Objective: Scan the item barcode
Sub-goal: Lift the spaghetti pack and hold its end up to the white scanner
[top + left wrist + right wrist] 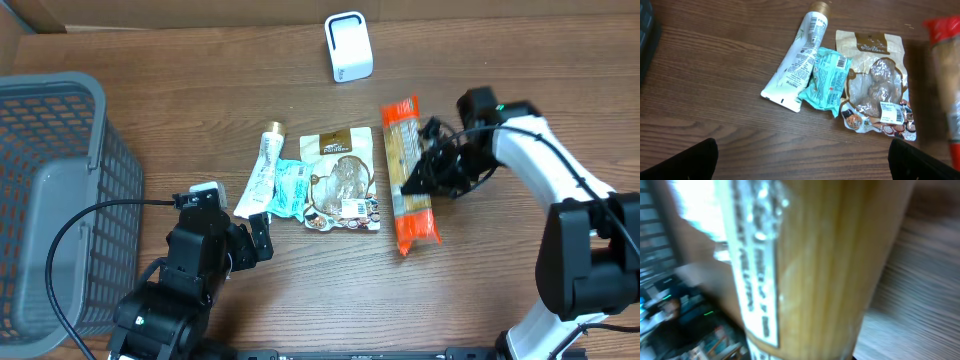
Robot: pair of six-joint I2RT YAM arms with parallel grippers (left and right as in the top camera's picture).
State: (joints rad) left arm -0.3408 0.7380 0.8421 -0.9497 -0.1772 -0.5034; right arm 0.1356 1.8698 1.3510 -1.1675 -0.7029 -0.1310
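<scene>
The right gripper (428, 170) lies low over the right edge of the spaghetti packet (403, 135), about halfway along its length, and its jaws seem drawn in narrow on the packet; the overhead view hides the fingertips and the right wrist view is a blurred wall of yellow pasta and white label, so whether the grip is firm cannot be confirmed. The packet is held up off the table (200, 90), long axis running away from the robot, just right of the brown snack pouch (345, 180) and well short of the white scanner (348, 46) at the far edge. The left gripper (252, 238) is spread wide and holds nothing, hovering near the white tube (262, 170) and the teal sachet (290, 186). The main risk lies in the packet itself: it is long, slick and heavy at both ends, so a pinch at one edge could let it twist or slide out on the lift. A hard squeeze could snap the strands. The printed label faces the wrist camera, so the packet may need turning before the scanner can read it, and a swing toward the scanner could knock the pouch or the scanner over
</scene>
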